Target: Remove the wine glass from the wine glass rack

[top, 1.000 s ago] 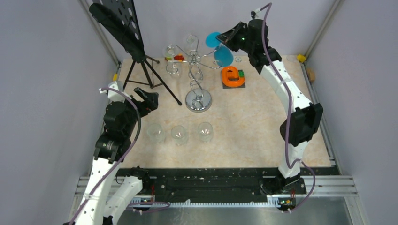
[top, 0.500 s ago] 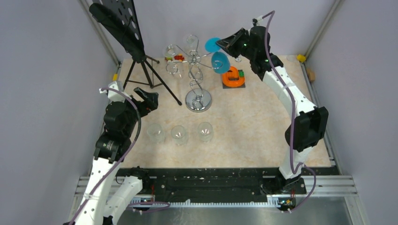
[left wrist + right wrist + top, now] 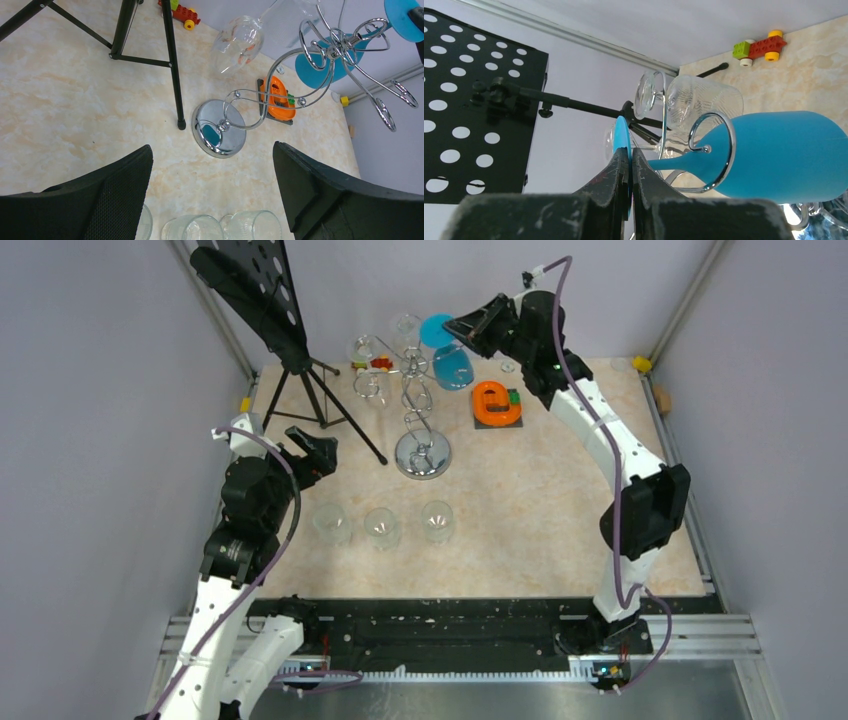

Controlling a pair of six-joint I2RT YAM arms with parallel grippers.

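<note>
Tightly, the right gripper (image 3: 629,152) clamps the blue wine glass (image 3: 784,155) by its foot.

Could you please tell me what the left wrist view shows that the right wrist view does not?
Only left wrist: three tumblers, an orange object. Only right wrist: the perforated stand plate and the right gripper shut on the blue glass by its foot. Both: the blue glass, rack hooks, toy bricks.
</note>
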